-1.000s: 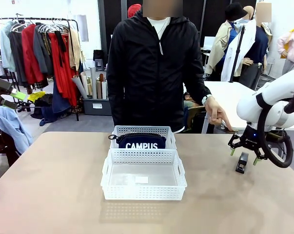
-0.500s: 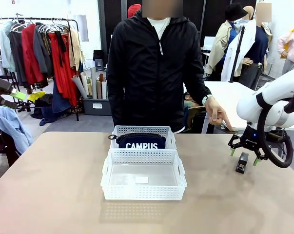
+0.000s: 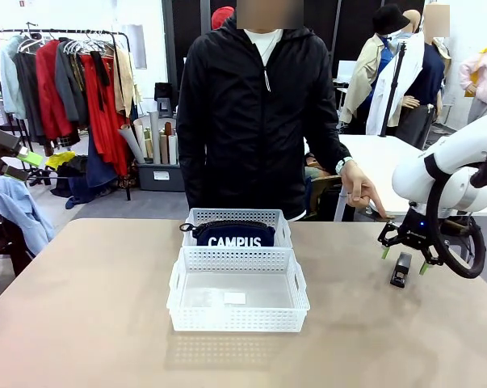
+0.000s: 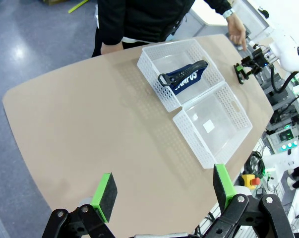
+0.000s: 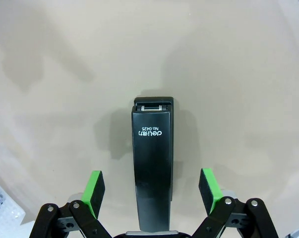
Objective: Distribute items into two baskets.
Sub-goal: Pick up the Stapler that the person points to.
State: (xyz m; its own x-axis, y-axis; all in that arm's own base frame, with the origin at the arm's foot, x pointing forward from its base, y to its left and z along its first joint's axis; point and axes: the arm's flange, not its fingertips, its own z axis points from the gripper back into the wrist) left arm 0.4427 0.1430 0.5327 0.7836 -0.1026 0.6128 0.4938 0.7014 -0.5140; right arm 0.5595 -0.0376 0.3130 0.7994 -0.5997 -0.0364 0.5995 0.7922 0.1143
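Over the last second almost nothing is changing; the right tool (image 3: 402, 260) is staying low over the black stapler (image 3: 400, 271), its jaws spread wide and gripping nothing; the person's hand (image 3: 363, 192) is only shifting slightly beyond the far right edge of the surface (image 3: 90, 307), its pointing fingertip right next to the tool. In the right wrist view the green pads are standing on either side of the stapler's body with a gap showing on each side, so neither pad is touching it yet; the stapler is lying flat on the surface to the right of both baskets, its length running along the line of the fingers.

The navy "CAMPUS" pouch (image 3: 235, 237) is already lying inside the far basket (image 3: 235, 213), the one nearer the person; the near basket (image 3: 237, 320), touching it and looking the larger of the two, is holding nothing but a small pale label on its floor. The left tool (image 4: 164, 191) is hanging high off to the left side, released and empty, looking down on the whole surface.

The stillness is reading as a pause just before the grasp; half of the distribution appears done, and the stapler is the item left, presumably bound for the near basket; closing squarely across its narrow sides is what the next move is calling for, since the smooth casing could twist if pinched off-centre.
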